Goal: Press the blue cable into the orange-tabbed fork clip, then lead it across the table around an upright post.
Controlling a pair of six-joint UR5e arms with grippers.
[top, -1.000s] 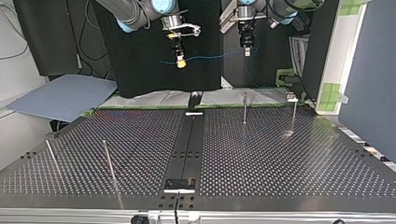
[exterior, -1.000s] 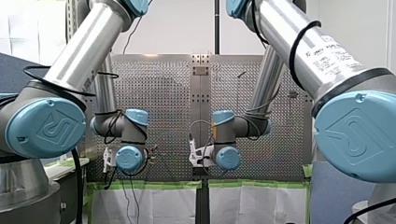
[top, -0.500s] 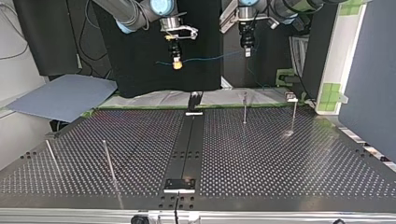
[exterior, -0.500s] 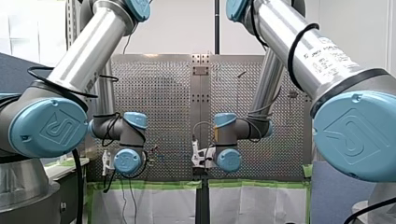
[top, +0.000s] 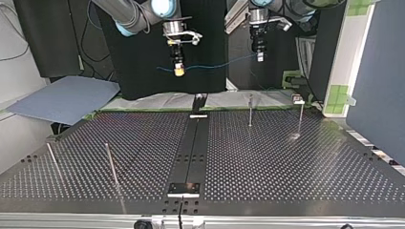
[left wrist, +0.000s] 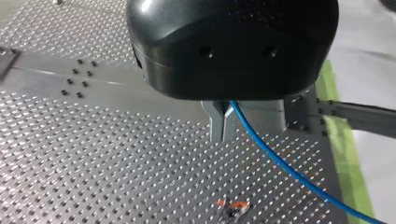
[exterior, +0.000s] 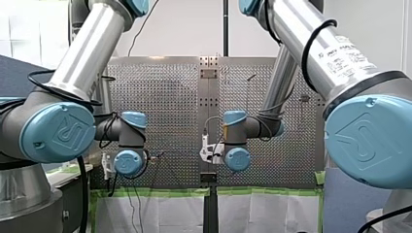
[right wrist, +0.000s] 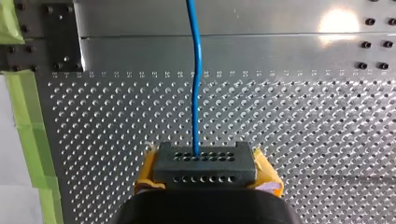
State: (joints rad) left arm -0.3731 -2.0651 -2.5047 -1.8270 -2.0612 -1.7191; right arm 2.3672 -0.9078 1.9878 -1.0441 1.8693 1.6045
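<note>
Across the top view's upper middle, left fingers and right fingers each clamp the blue cable, clear of the counter.

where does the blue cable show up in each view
top view: blue cable strung in the air between my right gripper and my left gripper.
front view: too thin to make out.
left wrist view: runs out from between the fingers.
right wrist view: runs straight ahead from the yellow pads.
shared landmark: green tape along the perforated table's edge.
</note>
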